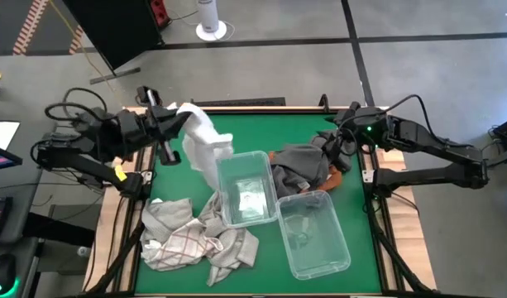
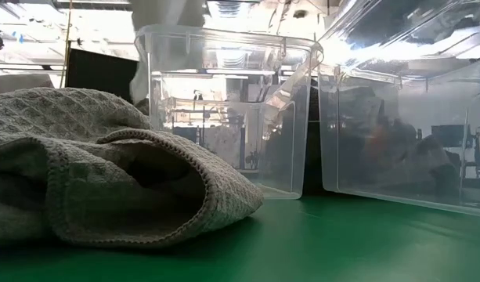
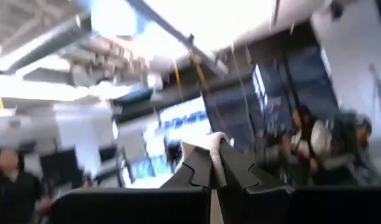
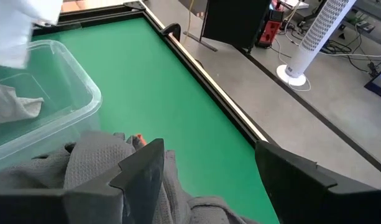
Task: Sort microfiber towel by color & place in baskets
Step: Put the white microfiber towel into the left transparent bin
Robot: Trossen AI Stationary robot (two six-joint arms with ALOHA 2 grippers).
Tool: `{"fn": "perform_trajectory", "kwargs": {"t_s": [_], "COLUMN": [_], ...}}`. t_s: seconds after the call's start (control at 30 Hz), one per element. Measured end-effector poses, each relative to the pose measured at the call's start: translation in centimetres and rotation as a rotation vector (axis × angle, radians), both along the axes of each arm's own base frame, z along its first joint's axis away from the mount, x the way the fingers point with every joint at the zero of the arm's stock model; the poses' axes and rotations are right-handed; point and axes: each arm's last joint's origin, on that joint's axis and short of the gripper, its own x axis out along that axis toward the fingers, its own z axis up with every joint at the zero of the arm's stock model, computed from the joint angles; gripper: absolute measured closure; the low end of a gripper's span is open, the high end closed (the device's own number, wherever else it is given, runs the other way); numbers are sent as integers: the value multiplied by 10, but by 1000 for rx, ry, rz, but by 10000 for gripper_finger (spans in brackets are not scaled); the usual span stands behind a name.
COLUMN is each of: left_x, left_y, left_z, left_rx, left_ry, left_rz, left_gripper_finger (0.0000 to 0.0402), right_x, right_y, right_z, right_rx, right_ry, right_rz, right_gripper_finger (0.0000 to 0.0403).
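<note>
White towel is pinched by the left pincer at ten o'clock of the baskets, dark towels crowding the gaping, empty right pincer.

Robotics lab/workshop: green-topped bench on grey concrete floor, white tower fan, black monitors, exposed ceiling ducts.

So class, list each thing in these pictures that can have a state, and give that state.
left gripper: shut on white towel, lifted
right gripper: jaws open, above dark grey towel
left basket: upright, no towel inside
right basket: upright, no towel inside
checked towels: heaped on table
</note>
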Motion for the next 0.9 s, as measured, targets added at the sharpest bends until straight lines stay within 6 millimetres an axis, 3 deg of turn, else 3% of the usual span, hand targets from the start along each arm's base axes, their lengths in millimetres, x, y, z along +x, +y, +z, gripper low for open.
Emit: {"fn": "perform_trajectory", "kwargs": {"t_s": [0.2, 0.43, 0.57, 0.73, 0.9], "left_x": [12, 68, 92, 121, 130], "left_y": [3, 10, 14, 16, 16], "left_z": [32, 32, 10, -41, -82], "left_rx": [22, -12, -31, -111, -195], "left_ry": [-118, -21, 140, 340, 424], "left_rz": [-194, -237, -258, -289, -313], "left_gripper_finger": [401, 401, 401, 401, 401], "right_x": [3, 0, -4, -15, -26], "right_y": [-1, -4, -6, -5, -2], "right_z": [-4, -3, -4, -4, -2], "right_rx": [4, -14, -8, 0, 15], "right_ry": [11, 13, 30, 48, 33], "right_rz": [-3, -43, -64, -83, -95], "right_gripper_finger": [120, 120, 120, 120, 120]}}
